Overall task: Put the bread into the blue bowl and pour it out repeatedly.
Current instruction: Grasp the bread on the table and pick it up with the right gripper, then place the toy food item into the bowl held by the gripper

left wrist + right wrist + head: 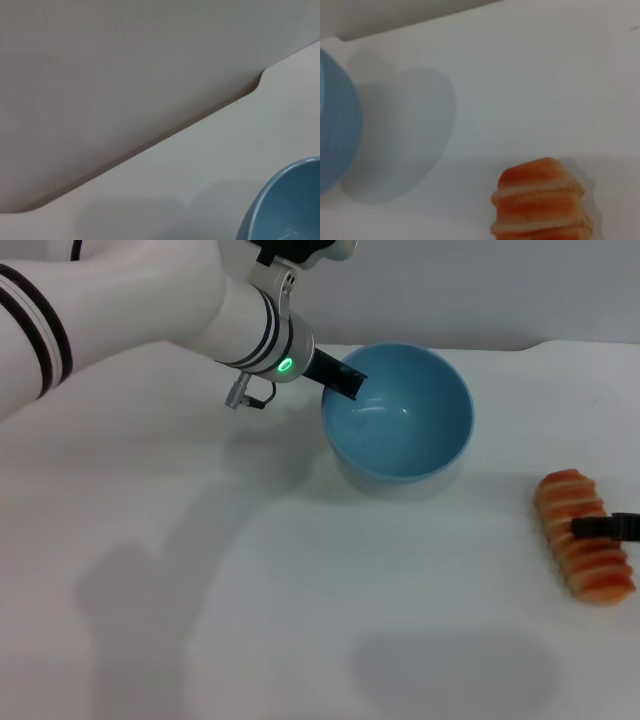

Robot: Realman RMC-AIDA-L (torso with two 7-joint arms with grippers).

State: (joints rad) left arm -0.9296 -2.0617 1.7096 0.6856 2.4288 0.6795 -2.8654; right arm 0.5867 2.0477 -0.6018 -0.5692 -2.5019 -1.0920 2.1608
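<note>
White surface (250,590) carried everything; left hand (343,379) clamped on the tilted, smooth light-blue bowl (400,415) might lose its grip, while right hand (610,527), clamp unclear, could nudge the ridged orange-tan bread (585,550) away.

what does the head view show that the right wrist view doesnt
Only the head view shows the left gripper at the blue bowl rim, the bowl's empty inside, and a dark finger of the right gripper over the whole bread. Only the right wrist view shows the bread's end close up. Both share bowl, bread and white table.
</note>
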